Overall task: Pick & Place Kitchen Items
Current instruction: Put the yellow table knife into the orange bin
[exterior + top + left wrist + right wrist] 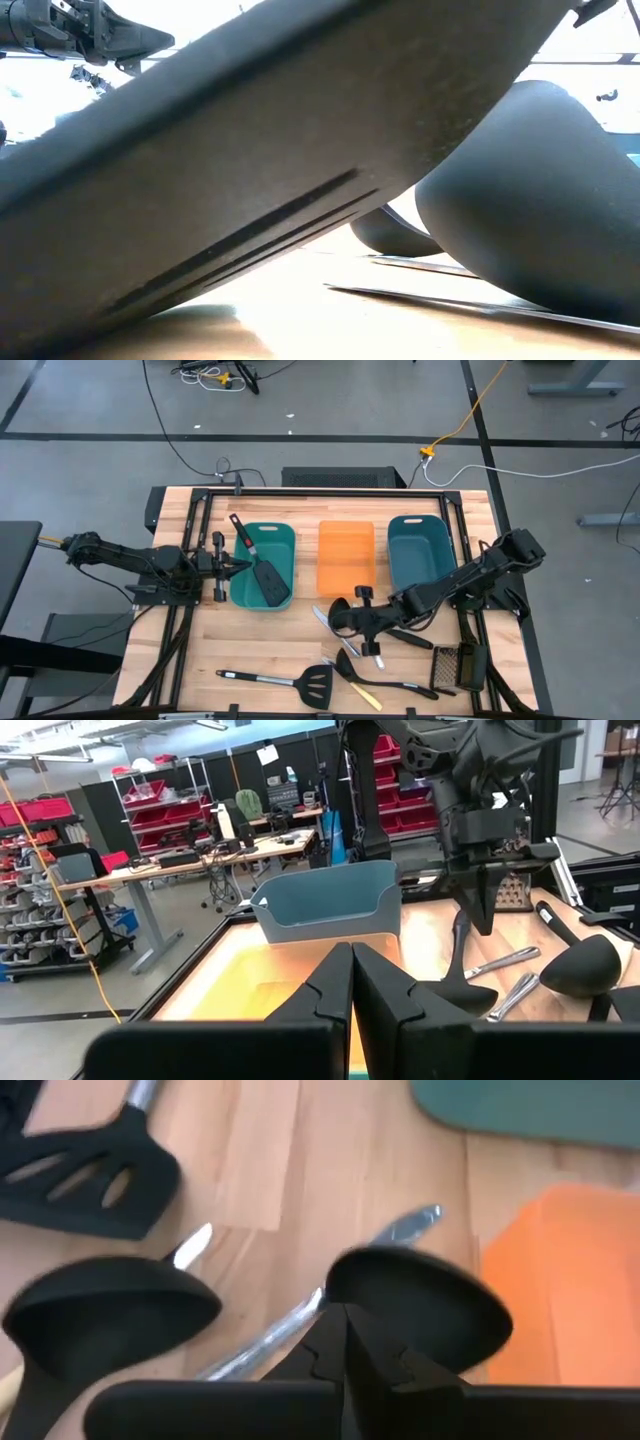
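Note:
My right gripper (pixel 347 624) (pixel 346 1318) is shut and hangs over the utensils in the table's near middle, its tips at the rim of a black ladle bowl (pixel 425 1305) with a black handle (pixel 255 1348). A second ladle (pixel 110 1315), a slotted spatula (pixel 305 682), a yellow knife (pixel 366 696) and a silver knife (pixel 322 618) lie flat on the wood around it. Another black spatula (pixel 262 568) sits in the left teal tub (pixel 284 538), its handle leaning over the far-left rim. My left gripper (pixel 238 567) (pixel 352 965) is shut and waits at that tub's left wall. My right gripper points down at the spot where the ladle's bowl meets its handle (pixel 322 1302). The fingers stand above the ladle without touching it.
An orange tray (pixel 346 557) sits between the left tub and a second teal tub (pixel 420 548) at the far side. A dark mesh grater (pixel 447 666) lies near the right edge. The low view is filled by a close spatula blade (pixel 250 170) and a ladle bowl (pixel 540 200).

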Robot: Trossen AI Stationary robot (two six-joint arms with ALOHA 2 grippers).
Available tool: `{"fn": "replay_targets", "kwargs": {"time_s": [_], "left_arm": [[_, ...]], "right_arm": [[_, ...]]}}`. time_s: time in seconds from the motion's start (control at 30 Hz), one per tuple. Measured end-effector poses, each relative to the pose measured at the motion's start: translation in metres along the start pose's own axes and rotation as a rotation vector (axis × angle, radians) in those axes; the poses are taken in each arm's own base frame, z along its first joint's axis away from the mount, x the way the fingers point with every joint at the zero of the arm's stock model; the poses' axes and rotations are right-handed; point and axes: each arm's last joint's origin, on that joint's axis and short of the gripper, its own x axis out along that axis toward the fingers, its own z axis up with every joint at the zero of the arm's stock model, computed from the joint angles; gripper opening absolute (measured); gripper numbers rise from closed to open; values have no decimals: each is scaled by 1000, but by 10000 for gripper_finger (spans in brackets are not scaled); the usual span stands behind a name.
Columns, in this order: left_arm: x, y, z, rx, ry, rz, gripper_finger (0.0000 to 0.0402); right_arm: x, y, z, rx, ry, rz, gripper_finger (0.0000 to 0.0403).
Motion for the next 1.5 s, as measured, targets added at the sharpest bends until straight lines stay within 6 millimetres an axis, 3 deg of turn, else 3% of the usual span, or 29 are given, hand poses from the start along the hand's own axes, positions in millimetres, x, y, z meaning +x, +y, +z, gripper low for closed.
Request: {"fn": "replay_targets", "kwargs": {"time_s": [0.37,0.67,0.8,1.07,1.37,1.5], "left_arm": [[0,0,0,2,0,0,16],[0,-1,0,-1,-8,-38,16],[0,-3,0,-6,-12,-88,16],[0,-3,0,-5,-13,-107,16],[0,-3,1,-1,-22,-102,16],[0,-3,1,19,-24,-102,16]], "right_arm": [[-6,8,4,45,-5,7,3],[-64,76,26,265,-14,56,2],[-70,109,23,426,21,121,1],[-34,164,2,643,312,232,9],[-4,176,-11,790,351,176,154],[9,180,-19,871,400,139,181]]}}
